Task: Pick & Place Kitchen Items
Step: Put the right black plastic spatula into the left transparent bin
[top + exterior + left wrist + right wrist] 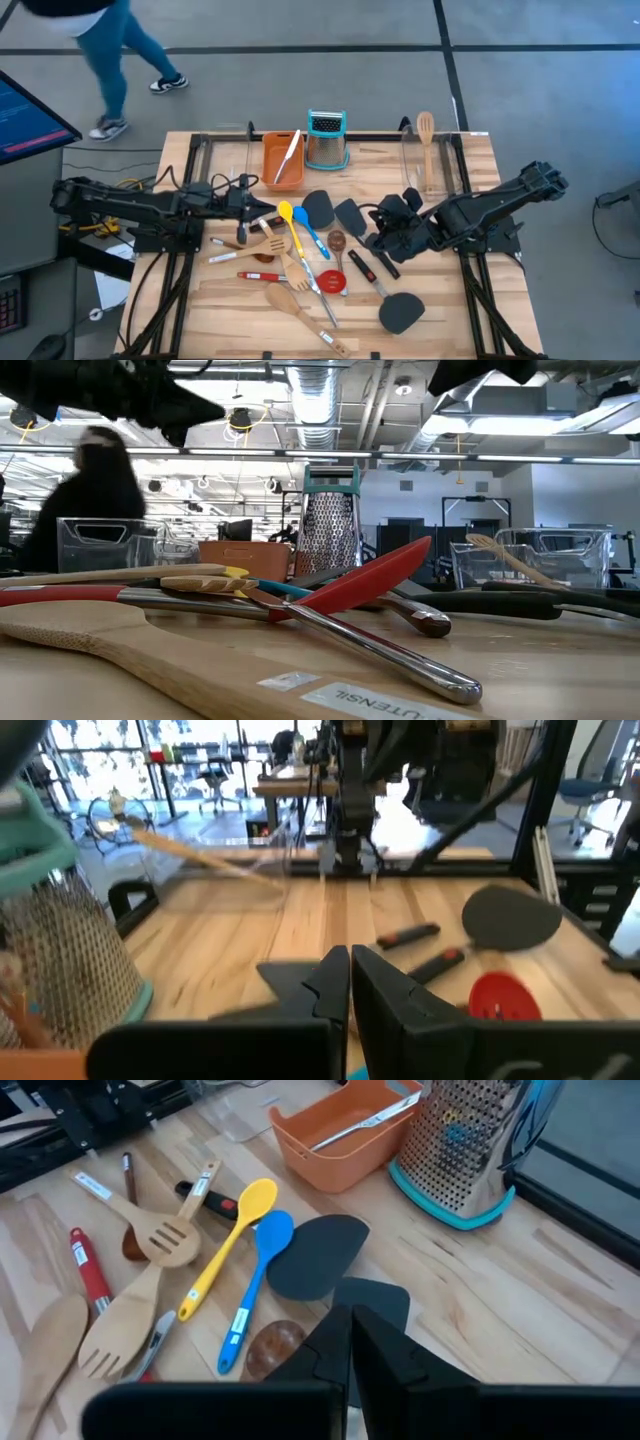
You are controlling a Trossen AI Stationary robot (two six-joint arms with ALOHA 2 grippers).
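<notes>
Hovering shut, empty: left claw point(258, 205), right claw point(380, 232); utensils point(300, 262) scattered between, probably untouched.

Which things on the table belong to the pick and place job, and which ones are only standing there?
Job: yellow spoon, blue spoon, red spoon, wooden slotted spatula, black turner.
Only there: box grater, orange tray.

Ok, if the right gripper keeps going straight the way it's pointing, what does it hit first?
Probably the black turner head just ahead of the shut right gripper, with the blue spoon beside it; depth is unclear, so it might pass over.
</notes>
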